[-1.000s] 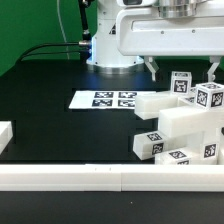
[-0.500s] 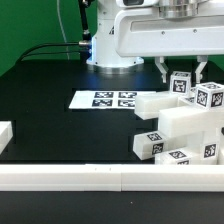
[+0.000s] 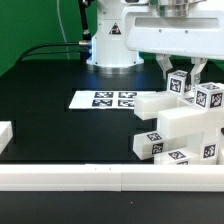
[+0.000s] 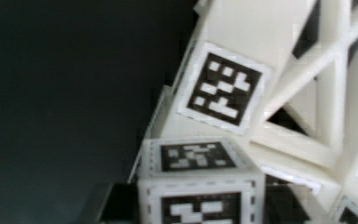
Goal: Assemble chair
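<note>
jaws closed in on the tagged cube, arm not yet rising

since a second ago, you can see the two fingers have gone from standing wide above the pile to pinching in on either side of the small tagged cube (image 3: 179, 83), and the gripper (image 3: 181, 72) sits at the same height as half a second back.

nearest you in the exterior view runs the long white border rail (image 3: 110, 177), with the pile of chair parts (image 3: 182, 130) just behind it at the exterior view's right: a stepped white slab, tagged blocks at its foot, and another tagged cube (image 3: 211, 96) on top. beside that cube sits the one the fingers flank. the jaws look closed on it, a finger on each side. it has not yet left the pile below.

the wrist view shows tagged faces (image 4: 222, 88) and white slats close up, but the fingers themselves are not clear there.

farther back lies the marker board (image 3: 104, 99) on the black table (image 3: 50, 80), right by the pile, then the arm's base.

my reading: the grasp is made and the lift is yet to begin. watch that the neighbouring cube is not dragged along.
</note>
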Robot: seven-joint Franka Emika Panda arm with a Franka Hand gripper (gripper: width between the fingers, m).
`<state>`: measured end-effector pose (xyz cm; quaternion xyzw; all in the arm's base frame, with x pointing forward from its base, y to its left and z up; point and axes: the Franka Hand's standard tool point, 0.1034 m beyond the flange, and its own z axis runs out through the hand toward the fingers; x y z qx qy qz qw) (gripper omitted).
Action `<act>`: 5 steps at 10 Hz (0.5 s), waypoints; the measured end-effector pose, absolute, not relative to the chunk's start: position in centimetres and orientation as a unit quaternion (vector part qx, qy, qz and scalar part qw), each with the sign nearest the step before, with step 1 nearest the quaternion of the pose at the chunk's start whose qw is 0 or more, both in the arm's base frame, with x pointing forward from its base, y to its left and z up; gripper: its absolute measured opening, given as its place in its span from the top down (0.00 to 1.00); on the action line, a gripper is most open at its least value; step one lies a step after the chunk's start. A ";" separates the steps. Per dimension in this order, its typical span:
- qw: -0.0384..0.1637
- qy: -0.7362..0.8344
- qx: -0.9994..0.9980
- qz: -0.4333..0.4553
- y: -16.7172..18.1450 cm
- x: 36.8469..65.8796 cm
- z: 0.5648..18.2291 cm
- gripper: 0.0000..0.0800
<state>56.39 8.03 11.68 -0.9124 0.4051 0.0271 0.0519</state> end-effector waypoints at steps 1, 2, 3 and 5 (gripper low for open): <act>0.053 0.428 -0.902 0.023 8.0 56.5 11.7 0.65; 0.054 0.478 -0.877 0.020 8.1 56.8 11.7 0.65; 0.057 0.508 -0.859 0.021 8.1 56.9 11.8 0.65; 0.067 0.572 -0.817 0.028 8.2 57.0 11.9 0.65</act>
